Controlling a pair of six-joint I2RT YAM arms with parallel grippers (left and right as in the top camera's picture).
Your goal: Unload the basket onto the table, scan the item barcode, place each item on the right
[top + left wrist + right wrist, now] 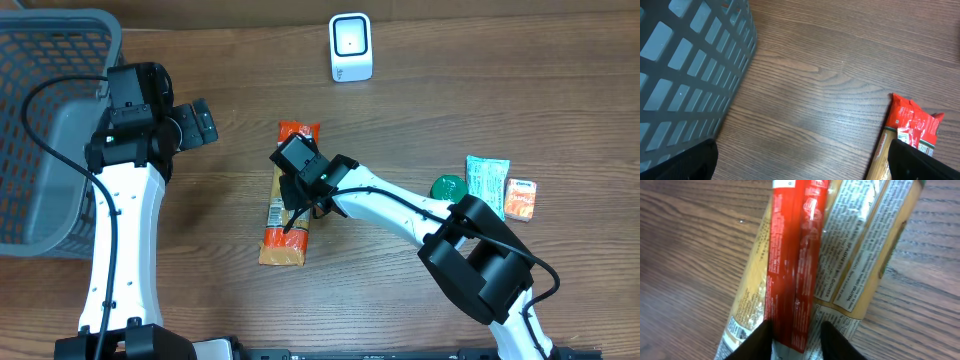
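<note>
Found long red-and-tan packet [283, 235] lying flat on table [470, 90]. Observed right gripper [795, 339] down on its middle, fingers [757, 342] set narrow either side of red seam [795, 255]; cannot tell whether clamped. Noted left gripper [198, 124] spread wide, holding nothing, beside grey basket [60, 45]. Recorded white scanner [350, 47] at far edge, well apart from packet.

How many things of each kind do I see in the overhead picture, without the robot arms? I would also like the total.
Grey basket: 1
White scanner: 1
Long red-and-yellow packet: 1
Small packets: 2 (teal packet, orange packet)
Green round object: 1
Total: 6
</note>
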